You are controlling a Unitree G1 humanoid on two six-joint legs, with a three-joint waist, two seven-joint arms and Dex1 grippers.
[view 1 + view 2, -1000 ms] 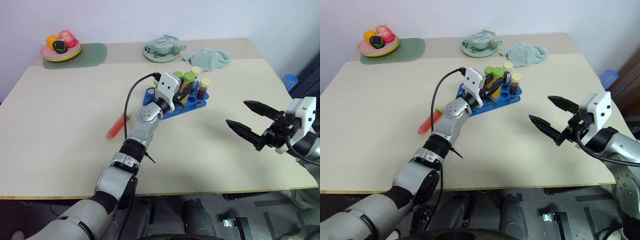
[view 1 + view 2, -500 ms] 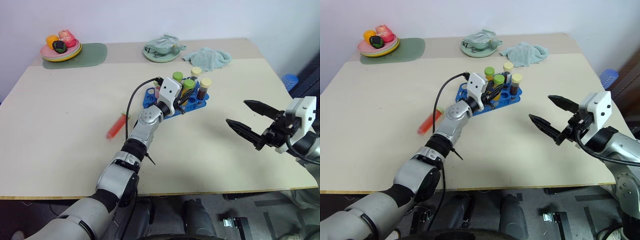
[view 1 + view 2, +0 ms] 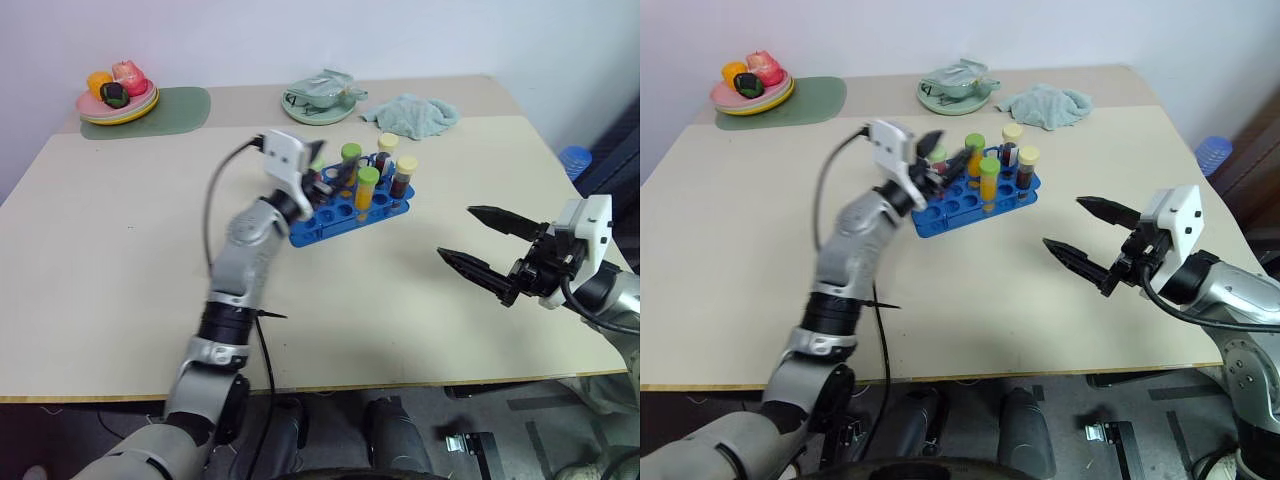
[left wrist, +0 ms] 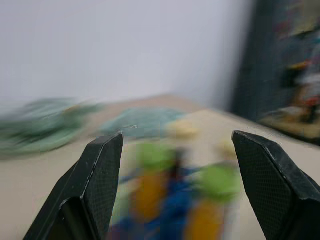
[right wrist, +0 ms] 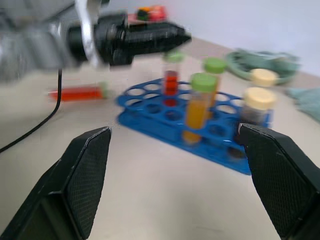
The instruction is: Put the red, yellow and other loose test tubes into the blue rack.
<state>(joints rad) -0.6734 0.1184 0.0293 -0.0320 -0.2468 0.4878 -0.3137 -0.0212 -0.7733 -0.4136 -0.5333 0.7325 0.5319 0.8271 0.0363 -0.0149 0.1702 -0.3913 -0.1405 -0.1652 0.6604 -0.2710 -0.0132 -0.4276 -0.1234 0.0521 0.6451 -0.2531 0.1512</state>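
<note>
The rack (image 3: 350, 205) sits mid-table with several capped tubes standing in it: a yellow one with a green cap (image 3: 366, 192) at the front, a dark one with a pale cap (image 3: 402, 178) at its right end, and two or three more behind them. Many holes on the near and left side are free. One red tube (image 5: 80, 93) lies loose on its side on the table, near the rack's left end but apart from it; I see it in the right wrist view, while from the head my left arm covers that spot. My left gripper (image 3: 325, 182) hangs above the rack's left end with its fingers (image 4: 102, 172) spread and nothing between them. My right gripper (image 3: 1080, 238) waits to the right of the rack, well apart from it, jaws wide and empty too. I judge the red tube is what remains, and it falls to my left hand. The risks from here are mostly about that arm. It is close over the standing tubes, so a low swing toward the red tube could clip a cap and tip a tube or shove the rack. The red tube is round and lying flat, so a pinch off its middle could roll it away or lift it crooked. Then a tilted tube could catch the rim of a hole instead of dropping in.
</note>
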